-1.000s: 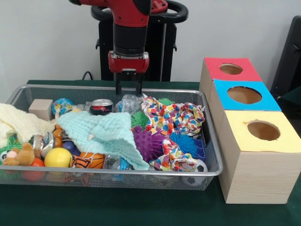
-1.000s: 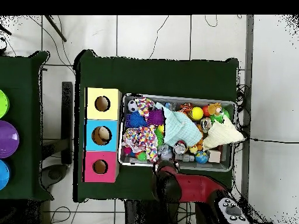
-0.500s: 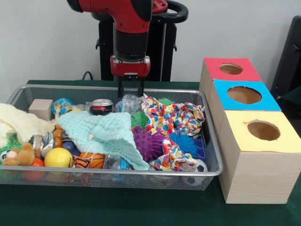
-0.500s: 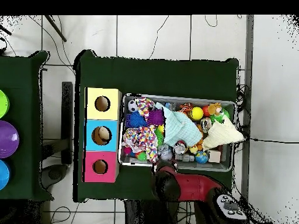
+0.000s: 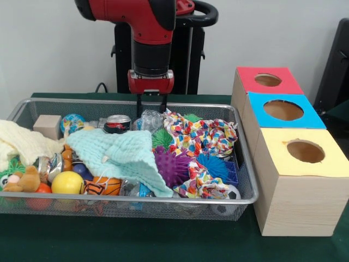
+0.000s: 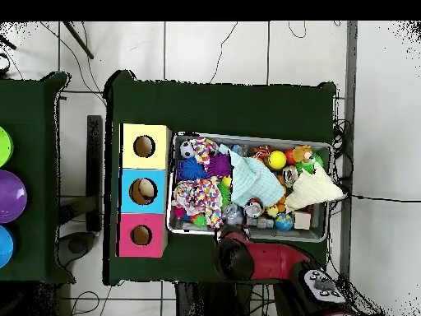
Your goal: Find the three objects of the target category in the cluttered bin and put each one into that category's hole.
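Note:
My gripper (image 5: 151, 108) hangs open over the back rim of the wire bin (image 5: 245, 164), with nothing between its fingers. Just below and in front of it lies a crumpled clear plastic bottle (image 5: 150, 120), and a soda can (image 5: 118, 123) sits beside it. Spiky balls lie in the middle: green (image 5: 162, 137), purple (image 5: 172, 166) and blue (image 5: 211, 164). A mint cloth (image 5: 122, 153) and a colourful patterned cloth (image 5: 203, 136) cover part of the heap. In the overhead view the red arm (image 6: 247, 257) hides the gripper at the bin's (image 6: 251, 137) lower edge.
Three wooden boxes with round holes stand beside the bin: red (image 5: 267, 81), blue (image 5: 283, 111) and yellow (image 5: 305, 152). The bin also holds a yellow ball (image 5: 67, 183), a small basketball (image 5: 103, 186), a globe ball (image 5: 72, 123), a wooden block (image 5: 48, 126), a cream cloth (image 5: 22, 143) and a plush toy (image 5: 24, 180).
The gripper has come down slightly over the bin's back rim, staying open. Nothing in the bin has moved.

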